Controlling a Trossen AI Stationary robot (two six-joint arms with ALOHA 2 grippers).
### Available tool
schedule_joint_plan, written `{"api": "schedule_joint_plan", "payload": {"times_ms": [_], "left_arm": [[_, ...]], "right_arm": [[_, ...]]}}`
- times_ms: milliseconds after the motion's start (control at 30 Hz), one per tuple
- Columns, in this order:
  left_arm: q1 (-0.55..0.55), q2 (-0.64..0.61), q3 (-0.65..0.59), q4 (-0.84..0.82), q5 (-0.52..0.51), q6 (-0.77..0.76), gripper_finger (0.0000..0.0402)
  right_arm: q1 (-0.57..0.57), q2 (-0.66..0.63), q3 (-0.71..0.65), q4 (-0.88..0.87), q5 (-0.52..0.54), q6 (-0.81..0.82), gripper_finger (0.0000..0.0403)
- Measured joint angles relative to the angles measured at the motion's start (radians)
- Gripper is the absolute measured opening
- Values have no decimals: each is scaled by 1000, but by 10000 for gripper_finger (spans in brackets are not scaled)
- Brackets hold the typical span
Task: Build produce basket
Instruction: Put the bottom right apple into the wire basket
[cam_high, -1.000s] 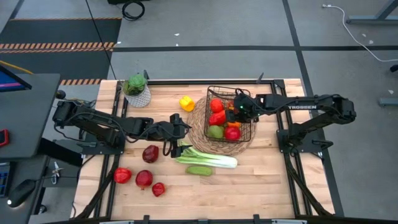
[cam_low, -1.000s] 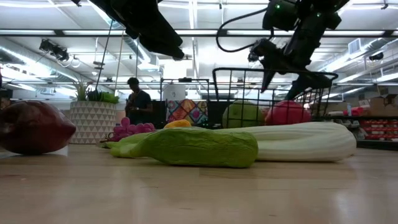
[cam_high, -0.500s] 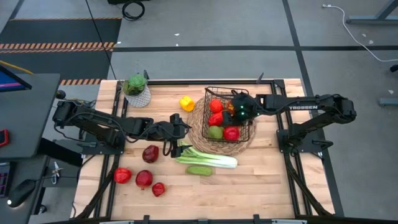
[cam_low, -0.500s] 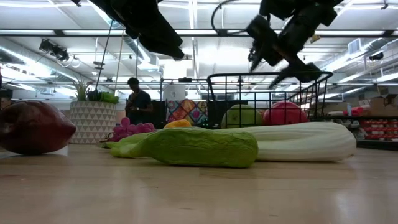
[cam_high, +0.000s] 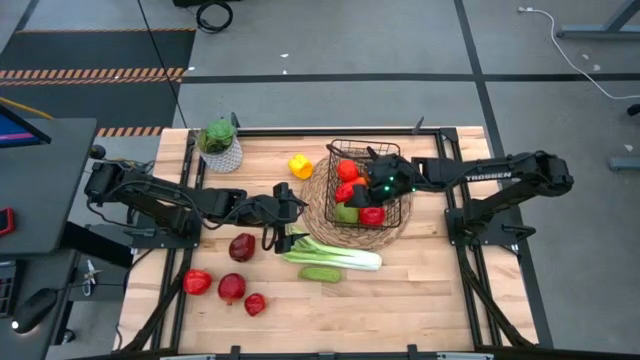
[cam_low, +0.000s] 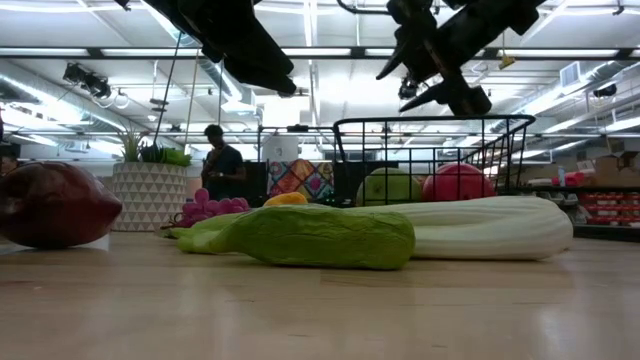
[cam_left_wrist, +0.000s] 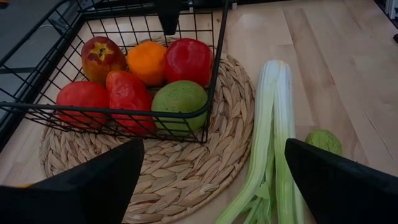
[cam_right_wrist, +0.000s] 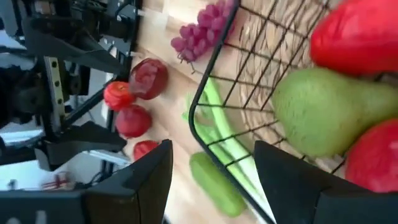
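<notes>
We can read one word only: "TROSSEN", in pale capitals along the forearm of the right arm (cam_high: 490, 176) in the high view. Nothing else in any of these views carries lettering, numbers or signs that we can make out.

Two dark jointed arms, the right lettered white, seemingly "TROSSEN", with a green light.

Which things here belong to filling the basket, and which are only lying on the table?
Belong to the job:
- basket, already holding fruit
- leek
- cucumber
- grapes
- yellow pepper
- red fruit near the table's front
- left gripper, right gripper, both open

Just lying about:
- potted plant
- straw mat under the basket
</notes>
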Motion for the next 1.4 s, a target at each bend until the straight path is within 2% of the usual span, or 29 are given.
{"api": "schedule_joint_plan", "payload": {"times_ms": [133, 233, 300, 400, 533, 700, 800, 1167, 1333, 1400], "left_arm": [[0, 0, 0, 0, 0, 0, 396], [0, 0, 0, 1, 0, 0, 396], [0, 0, 0, 1, 0, 0, 396], [0, 0, 0, 1, 0, 0, 396], [0, 0, 0, 1, 0, 0, 396], [0, 0, 0, 2, 0, 0, 396], [0, 0, 0, 2, 0, 0, 396], [0, 0, 0, 41, 0, -12, 396], [-6, 0, 0, 41, 1, -136, 396], [-15, 0, 0, 13, 1, -204, 396]], "right_arm": [[48, 0, 0, 52, 194, -13, 233], [81, 1, 0, 103, 306, -152, 232], [96, 1, 0, 168, 303, -327, 231], [118, 1, 0, 221, 219, -558, 232], [146, -3, 0, 241, 186, -770, 233], [218, -2, 0, 177, 363, -958, 232], [248, 0, 0, 123, 398, -1066, 233], [253, 0, 0, 217, 363, -1076, 233], [239, 0, 0, 170, 376, -1078, 233], [239, 0, -3, 171, 342, -1078, 232]]}}
